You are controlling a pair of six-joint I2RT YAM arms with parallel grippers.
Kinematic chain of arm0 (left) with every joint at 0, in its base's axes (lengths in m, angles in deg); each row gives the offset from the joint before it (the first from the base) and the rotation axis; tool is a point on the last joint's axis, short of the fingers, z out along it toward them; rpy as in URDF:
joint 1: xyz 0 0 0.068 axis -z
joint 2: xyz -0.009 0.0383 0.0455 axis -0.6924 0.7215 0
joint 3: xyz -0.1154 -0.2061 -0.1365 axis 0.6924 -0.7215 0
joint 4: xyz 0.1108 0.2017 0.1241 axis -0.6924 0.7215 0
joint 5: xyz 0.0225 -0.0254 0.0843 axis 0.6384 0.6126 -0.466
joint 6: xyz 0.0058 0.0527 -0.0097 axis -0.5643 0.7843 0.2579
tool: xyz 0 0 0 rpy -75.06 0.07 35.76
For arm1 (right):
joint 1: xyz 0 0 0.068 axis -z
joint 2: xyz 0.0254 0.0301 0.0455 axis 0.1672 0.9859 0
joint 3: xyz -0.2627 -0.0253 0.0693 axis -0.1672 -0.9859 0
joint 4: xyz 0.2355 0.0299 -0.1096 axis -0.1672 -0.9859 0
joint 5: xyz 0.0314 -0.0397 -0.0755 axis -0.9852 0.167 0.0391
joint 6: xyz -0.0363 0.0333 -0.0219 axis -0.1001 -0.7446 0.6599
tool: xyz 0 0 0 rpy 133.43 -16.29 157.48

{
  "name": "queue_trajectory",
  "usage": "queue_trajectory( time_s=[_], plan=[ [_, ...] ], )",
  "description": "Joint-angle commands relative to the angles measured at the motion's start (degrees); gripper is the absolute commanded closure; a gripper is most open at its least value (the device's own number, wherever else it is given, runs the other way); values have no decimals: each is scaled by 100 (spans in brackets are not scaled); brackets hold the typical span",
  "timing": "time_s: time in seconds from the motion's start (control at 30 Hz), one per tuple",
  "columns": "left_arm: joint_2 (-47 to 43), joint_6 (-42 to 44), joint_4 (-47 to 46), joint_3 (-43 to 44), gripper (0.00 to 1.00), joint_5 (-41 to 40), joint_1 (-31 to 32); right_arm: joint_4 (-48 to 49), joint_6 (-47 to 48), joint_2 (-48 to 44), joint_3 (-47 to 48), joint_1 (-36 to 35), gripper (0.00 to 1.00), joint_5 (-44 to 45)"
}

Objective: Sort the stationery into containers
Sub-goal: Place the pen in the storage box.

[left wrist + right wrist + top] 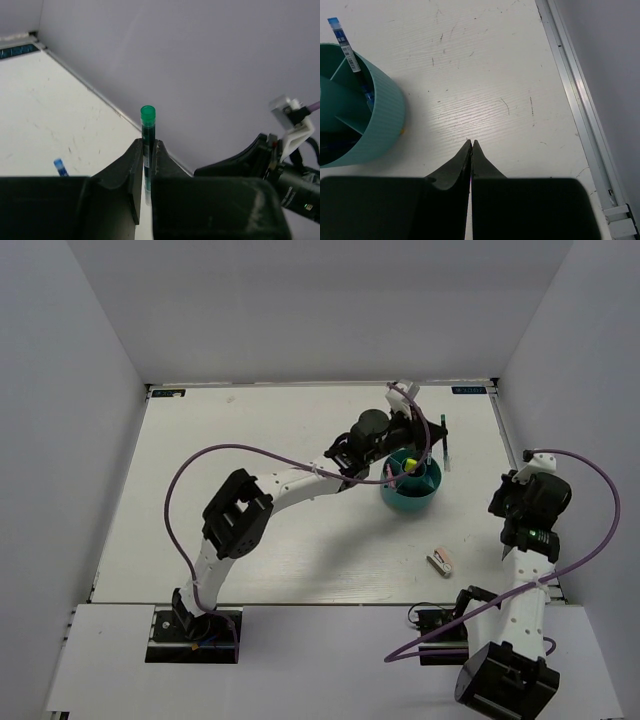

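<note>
Hovering by the round teal plastic organiser, left gripper clamped on a black-green highlighter. Next up, probably lower it in and release.

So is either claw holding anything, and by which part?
The left claw pinches a black-green highlighter by its dark body, the green cap standing free above. The right claw is closed on nothing.

table left half — open | organiser under left arm | block near right arm
</note>
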Motion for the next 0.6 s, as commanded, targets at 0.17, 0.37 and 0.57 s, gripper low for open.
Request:
queue_trajectory(
  time_s=[0.17, 0.37, 0.57],
  plan=[
    [319, 680, 648, 791, 100, -144, 60, 282, -79, 53, -22, 158, 100, -111],
    [600, 856, 903, 950, 100, -197, 95, 264, -132, 61, -22, 255, 100, -147],
    [670, 988, 1069, 932, 100, -267, 78, 256, -150, 79, -14, 378, 100, -234]
  ],
)
